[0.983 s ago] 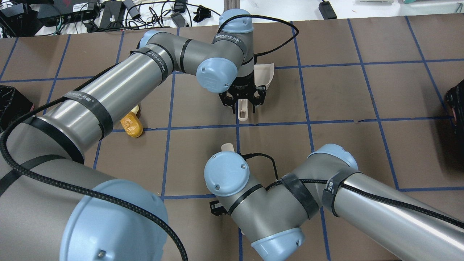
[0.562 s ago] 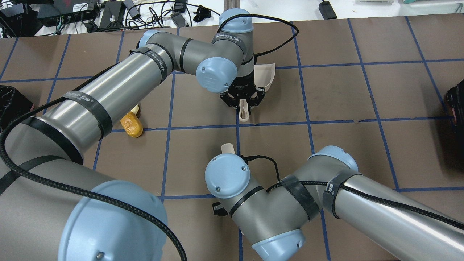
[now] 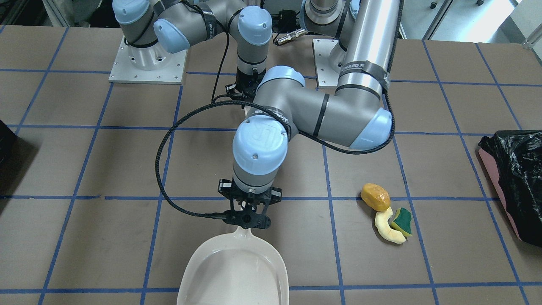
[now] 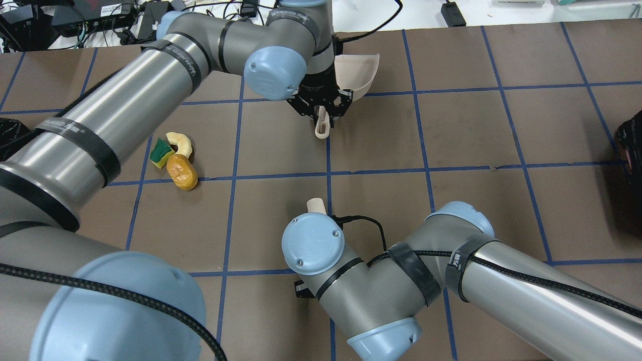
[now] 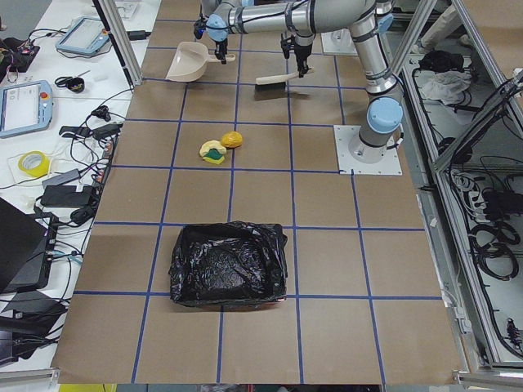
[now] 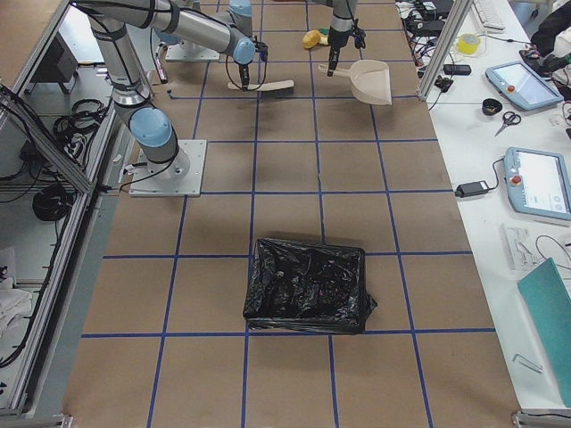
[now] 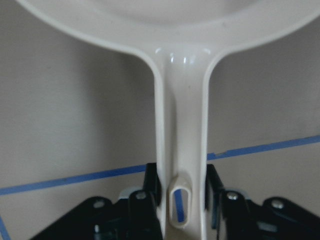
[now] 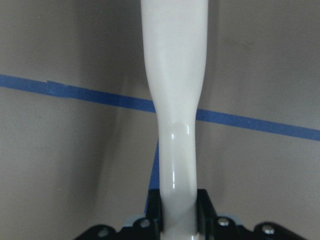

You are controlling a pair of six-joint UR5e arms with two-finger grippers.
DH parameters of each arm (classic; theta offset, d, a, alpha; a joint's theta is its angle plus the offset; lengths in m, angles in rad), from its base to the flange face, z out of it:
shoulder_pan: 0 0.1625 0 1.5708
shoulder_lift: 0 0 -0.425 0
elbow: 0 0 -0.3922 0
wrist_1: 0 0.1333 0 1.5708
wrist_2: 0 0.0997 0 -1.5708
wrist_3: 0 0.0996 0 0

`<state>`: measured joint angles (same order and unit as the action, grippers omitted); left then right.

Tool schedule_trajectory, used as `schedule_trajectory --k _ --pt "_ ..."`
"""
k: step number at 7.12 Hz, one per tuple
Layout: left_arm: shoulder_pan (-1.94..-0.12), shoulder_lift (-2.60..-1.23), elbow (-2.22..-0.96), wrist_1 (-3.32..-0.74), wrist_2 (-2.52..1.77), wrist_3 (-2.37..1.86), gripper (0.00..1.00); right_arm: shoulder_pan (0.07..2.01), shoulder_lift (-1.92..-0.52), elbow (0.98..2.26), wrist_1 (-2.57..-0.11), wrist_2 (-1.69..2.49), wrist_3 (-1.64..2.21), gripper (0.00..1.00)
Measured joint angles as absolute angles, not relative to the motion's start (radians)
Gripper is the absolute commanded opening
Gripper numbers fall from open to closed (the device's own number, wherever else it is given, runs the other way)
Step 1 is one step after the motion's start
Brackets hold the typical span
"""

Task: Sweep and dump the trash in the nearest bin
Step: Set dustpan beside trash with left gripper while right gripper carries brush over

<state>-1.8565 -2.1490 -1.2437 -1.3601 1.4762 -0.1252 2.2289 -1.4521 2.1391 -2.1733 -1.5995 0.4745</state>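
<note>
The trash lies together on the table: an orange lump (image 4: 182, 172), a pale crescent (image 4: 182, 143) and a green-and-yellow sponge wedge (image 4: 160, 153), also seen as the lump (image 3: 375, 196) in the front view. My left gripper (image 4: 321, 108) is shut on the handle of a cream dustpan (image 3: 237, 271); the handle (image 7: 181, 125) sits between its fingers (image 7: 151, 182). The right gripper (image 8: 177, 207) is shut on the white brush handle (image 8: 175, 100), and in the overhead view its wrist hides it. The bin (image 3: 514, 178), pink-sided with a black bag, stands beyond the trash.
A second black container (image 4: 632, 135) sits at the table's opposite end and shows as a bag-lined box (image 6: 308, 285) in the right-side view. Cables and devices (image 4: 125, 17) crowd the far edge. The right arm's elbow (image 4: 451, 260) spans the near table.
The left gripper closed on the dustpan handle and moved it toward the far edge. The left forearm shifted too, uncovering the sponge and crescent. The right arm barely moved.
</note>
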Motion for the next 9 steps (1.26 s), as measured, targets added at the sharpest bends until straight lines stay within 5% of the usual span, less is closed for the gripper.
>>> schedule_trajectory --k 6,9 --pt "-1.344 -1.979 -1.243 -1.592 1.563 0.819 0.00 2.219 -1.451 1.946 -1.989 -1.648 0.470 0.00" --pt "-1.101 -1.985 -1.303 -1.513 1.734 1.424 0.00 2.158 -1.447 1.826 -1.898 -1.650 0.394 0.00"
